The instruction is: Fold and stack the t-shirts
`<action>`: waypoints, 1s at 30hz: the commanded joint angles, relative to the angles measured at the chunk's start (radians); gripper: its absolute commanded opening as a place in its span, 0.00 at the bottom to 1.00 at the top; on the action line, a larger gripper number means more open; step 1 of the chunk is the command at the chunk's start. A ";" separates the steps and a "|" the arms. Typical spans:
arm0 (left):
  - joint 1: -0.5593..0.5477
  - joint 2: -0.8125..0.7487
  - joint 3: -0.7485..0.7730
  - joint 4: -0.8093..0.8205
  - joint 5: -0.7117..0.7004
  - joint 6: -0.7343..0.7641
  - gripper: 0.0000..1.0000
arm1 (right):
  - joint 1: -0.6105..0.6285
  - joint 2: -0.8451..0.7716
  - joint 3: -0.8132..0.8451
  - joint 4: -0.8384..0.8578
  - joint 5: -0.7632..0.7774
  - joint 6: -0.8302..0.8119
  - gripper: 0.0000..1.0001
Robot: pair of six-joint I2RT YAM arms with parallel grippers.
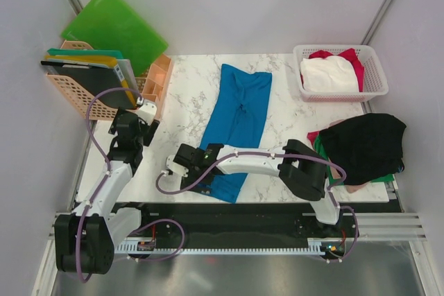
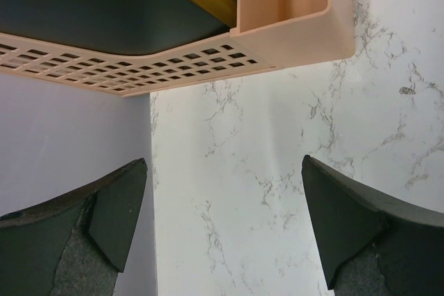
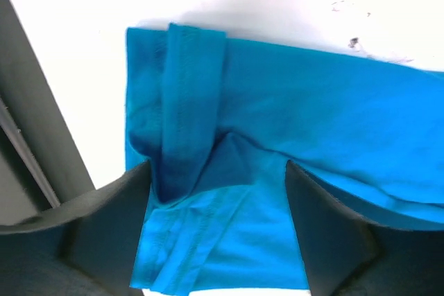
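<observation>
A bright blue t-shirt (image 1: pixel 239 112) lies folded into a long strip down the middle of the marble table. My right gripper (image 1: pixel 198 170) reaches left across the table and hangs over the strip's near end. In the right wrist view it (image 3: pixel 218 171) is open, with the blue shirt's hem and folded corner (image 3: pixel 277 102) between its fingers. My left gripper (image 1: pixel 130 128) is open and empty over bare marble by the table's left edge (image 2: pixel 223 171). A black t-shirt (image 1: pixel 364 145) tops a pile at the right, with green, red and pale pink edges showing.
A white lattice basket (image 1: pixel 374 88) at the back right holds a white shirt (image 1: pixel 329 74) and a red one (image 1: pixel 350 57). A peach basket (image 1: pixel 97 105) with folders stands at the back left, close above my left gripper (image 2: pixel 291 32). Green folders (image 1: pixel 114 25) lean on the wall.
</observation>
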 commanded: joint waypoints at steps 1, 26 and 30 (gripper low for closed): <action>0.005 0.002 0.008 0.013 0.011 -0.015 1.00 | -0.007 0.017 0.023 0.021 0.014 0.025 0.79; 0.005 0.029 -0.005 0.033 0.008 -0.004 1.00 | -0.009 -0.067 -0.009 -0.056 -0.152 0.065 0.91; 0.005 0.029 -0.015 0.042 0.003 -0.001 1.00 | 0.000 -0.073 -0.032 -0.054 -0.169 0.069 0.91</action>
